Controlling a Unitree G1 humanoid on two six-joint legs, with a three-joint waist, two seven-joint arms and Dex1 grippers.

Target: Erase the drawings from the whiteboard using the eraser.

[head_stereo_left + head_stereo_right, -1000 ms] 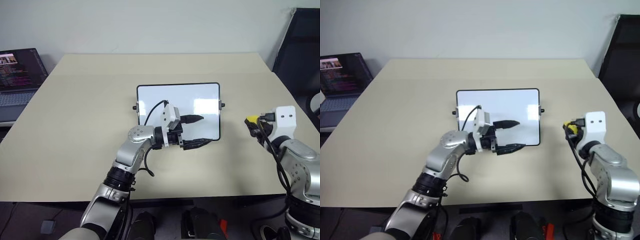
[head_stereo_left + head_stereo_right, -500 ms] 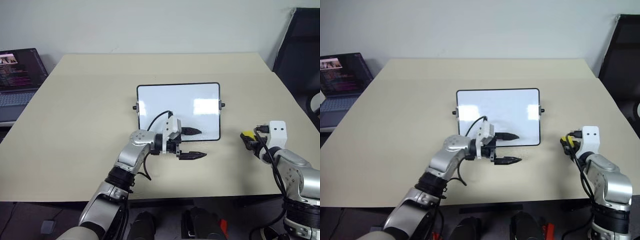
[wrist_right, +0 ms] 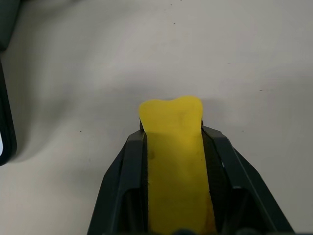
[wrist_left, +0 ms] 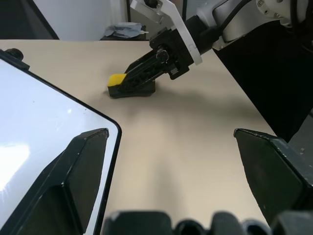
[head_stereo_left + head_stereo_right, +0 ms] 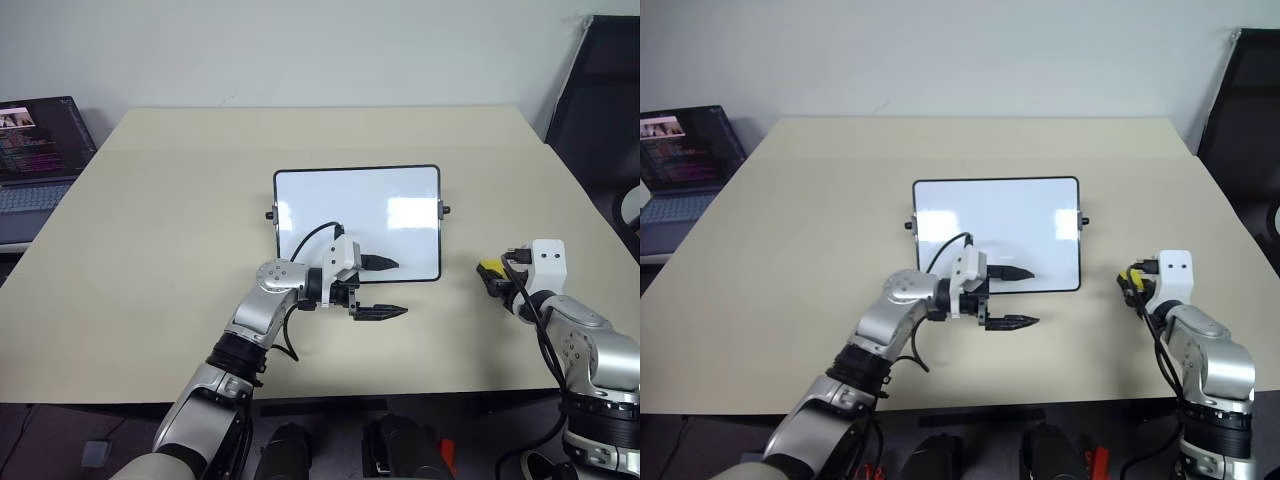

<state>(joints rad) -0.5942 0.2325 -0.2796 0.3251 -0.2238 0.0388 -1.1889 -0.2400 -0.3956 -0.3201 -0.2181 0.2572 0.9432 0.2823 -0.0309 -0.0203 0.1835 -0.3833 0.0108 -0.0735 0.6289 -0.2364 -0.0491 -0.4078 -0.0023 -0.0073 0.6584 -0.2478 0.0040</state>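
The whiteboard [image 5: 357, 215] lies flat in the middle of the table. Its visible face is plain white, and the drawings are out of view. My left gripper [image 5: 398, 288] is open at the board's near right corner, pointing right, with one finger over the board's edge and the other over bare table. In the left wrist view its fingers [image 4: 83, 166] frame that corner of the whiteboard [image 4: 44, 117]. Right of the board, my right gripper [image 5: 495, 272] is shut on the yellow eraser [image 3: 172, 147], low at the table top. The eraser [image 4: 117, 80] also shows in the left wrist view.
An open laptop [image 5: 35, 150] sits on a separate surface beyond the table's left edge. A black chair [image 5: 600, 110] stands at the far right. Bare beige table [image 5: 180, 200] surrounds the board on all sides.
Both arms have sunk toward the table. The left gripper came down from over the board to its near edge. The right gripper lowered with the eraser still in it.
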